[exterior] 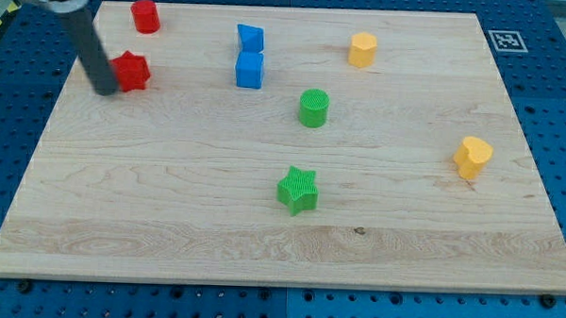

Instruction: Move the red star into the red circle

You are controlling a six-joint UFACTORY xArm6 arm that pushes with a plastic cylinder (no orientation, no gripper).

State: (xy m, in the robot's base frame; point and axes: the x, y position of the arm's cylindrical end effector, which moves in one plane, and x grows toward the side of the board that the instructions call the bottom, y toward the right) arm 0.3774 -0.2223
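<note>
Wooden board [168, 202] seen from above. At upper left, my tip [104, 89] is pressed against the red star's [130, 71] left side; no claw is fitted, so nothing is grasped. Red circle [144, 15] is placed just above the star, apart.

The arm's dark rod slants down from the far-left corner of the scene, its upper part cut off by the frame's edge, leaning toward the right as it descends. My tip [105, 90] rests at table height, far left on the board.
</note>
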